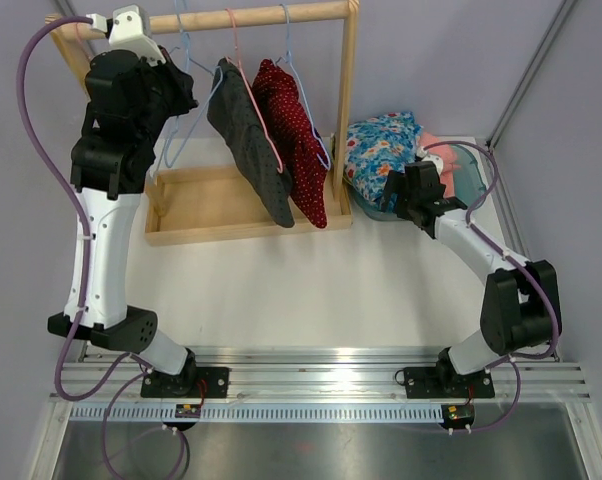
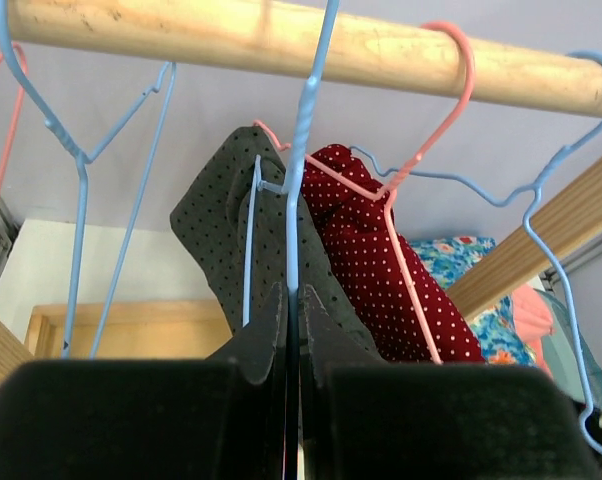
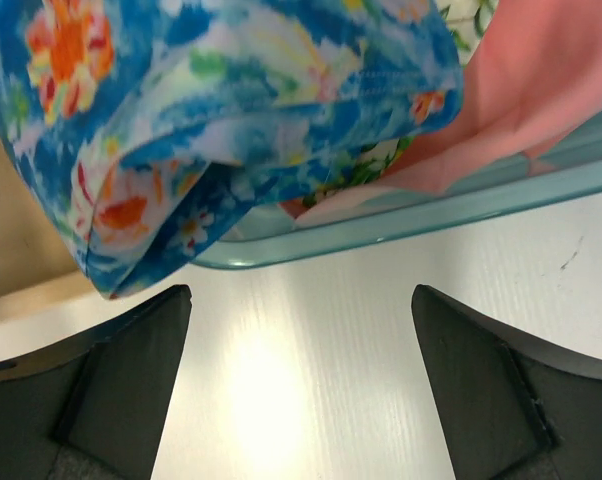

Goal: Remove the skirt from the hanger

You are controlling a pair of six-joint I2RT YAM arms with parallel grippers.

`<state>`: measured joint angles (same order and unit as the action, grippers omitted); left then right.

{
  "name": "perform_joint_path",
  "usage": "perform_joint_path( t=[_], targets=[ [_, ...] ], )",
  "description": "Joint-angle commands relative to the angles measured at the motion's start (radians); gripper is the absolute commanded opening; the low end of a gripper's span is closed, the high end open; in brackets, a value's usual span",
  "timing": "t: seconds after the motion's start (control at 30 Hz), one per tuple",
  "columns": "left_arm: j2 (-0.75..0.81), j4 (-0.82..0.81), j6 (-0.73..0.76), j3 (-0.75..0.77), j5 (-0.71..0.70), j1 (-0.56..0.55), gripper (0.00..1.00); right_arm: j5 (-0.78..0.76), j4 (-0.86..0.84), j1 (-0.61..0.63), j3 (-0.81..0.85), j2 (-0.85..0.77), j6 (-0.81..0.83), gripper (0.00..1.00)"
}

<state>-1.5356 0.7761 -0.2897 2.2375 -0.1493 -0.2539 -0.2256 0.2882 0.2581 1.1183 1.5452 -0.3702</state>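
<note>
Overhead, a white matte table [image 1: 311,290] carries a pale wooden garment rack: a round rod [image 1: 251,18] across the top and a shallow wooden base tray [image 1: 231,232] beneath. Two garments hang from the rod on thin wire hangers, side by side and touching. One is dark grey with tiny dots [image 1: 251,150], the other deep red with white dots [image 1: 296,140]; both droop in long soft folds into the tray.

The left gripper [image 2: 292,330] is raised just under the rod, its black fingers pressed together on the side wire of a slim blue wire hanger [image 2: 301,130]. That hanger hooks over the rod, and no cloth shows on it.

The blue floral skirt [image 1: 381,150] is off the rack altogether. It lies bunched in a translucent teal bin [image 1: 476,180] just right of the rack, its printed fabric spilling over the bin's rounded rim, with a smooth pink cloth [image 3: 541,80] beside it.

The right gripper [image 3: 301,390] sits low over the table at the bin's near edge, its dark wedge-shaped fingers spread wide apart and holding nothing.
</note>
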Motion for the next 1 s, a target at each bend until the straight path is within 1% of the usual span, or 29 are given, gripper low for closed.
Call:
perform_joint_path(
  t=[0.0, 0.1, 0.17, 0.23, 0.37, 0.4, 0.47, 0.53, 0.57, 0.6, 0.63, 0.67, 0.77, 0.97],
  targets=[
    [-0.018, -0.089, 0.018, 0.051, -0.044, 0.004, 0.0, 0.084, -0.073, 0.001, -0.035, -0.074, -0.062, 0.99],
    [-0.031, -0.103, 0.026, 0.031, -0.071, 0.004, 0.0, 0.074, -0.051, 0.001, -0.046, -0.098, -0.046, 0.99],
    [-0.038, -0.109, 0.032, 0.011, -0.114, 0.007, 0.0, 0.071, -0.034, 0.001, -0.045, -0.123, -0.038, 0.99],
    [-0.041, -0.116, 0.027, -0.033, -0.131, 0.013, 0.0, 0.074, -0.02, 0.001, -0.038, -0.141, -0.035, 0.99],
    [-0.021, -0.121, 0.012, -0.096, -0.122, 0.024, 0.01, 0.072, 0.015, 0.001, -0.035, -0.215, -0.032, 1.0],
    [-0.014, -0.123, 0.003, -0.105, -0.113, 0.024, 0.07, 0.071, 0.02, 0.001, -0.035, -0.229, -0.033, 1.0],
    [0.015, -0.141, -0.009, -0.131, -0.066, 0.022, 0.13, 0.069, 0.029, 0.001, -0.04, -0.272, -0.032, 1.0],
    [0.022, -0.138, -0.005, -0.127, -0.018, 0.01, 0.3, 0.071, 0.035, 0.003, -0.044, -0.296, -0.035, 0.99],
    [0.019, -0.13, 0.007, -0.101, -0.012, -0.019, 0.41, 0.077, 0.043, 0.001, -0.046, -0.318, -0.036, 0.99],
    [0.014, -0.121, 0.015, -0.086, -0.015, -0.036, 0.47, 0.08, 0.043, 0.003, -0.048, -0.326, -0.038, 1.0],
    [-0.001, -0.103, 0.018, -0.069, -0.022, -0.066, 0.58, 0.081, 0.049, 0.001, -0.048, -0.332, -0.041, 0.99],
    [-0.007, -0.094, 0.021, -0.035, -0.024, -0.082, 0.6, 0.084, 0.054, 0.001, -0.048, -0.342, -0.039, 0.99],
    [-0.023, -0.084, 0.018, -0.01, -0.038, -0.133, 0.64, 0.086, 0.071, 0.001, -0.052, -0.359, -0.035, 0.99],
    [-0.061, -0.11, -0.011, -0.021, -0.039, -0.186, 0.64, 0.069, 0.103, 0.001, -0.061, -0.399, -0.013, 0.99]
  ],
)
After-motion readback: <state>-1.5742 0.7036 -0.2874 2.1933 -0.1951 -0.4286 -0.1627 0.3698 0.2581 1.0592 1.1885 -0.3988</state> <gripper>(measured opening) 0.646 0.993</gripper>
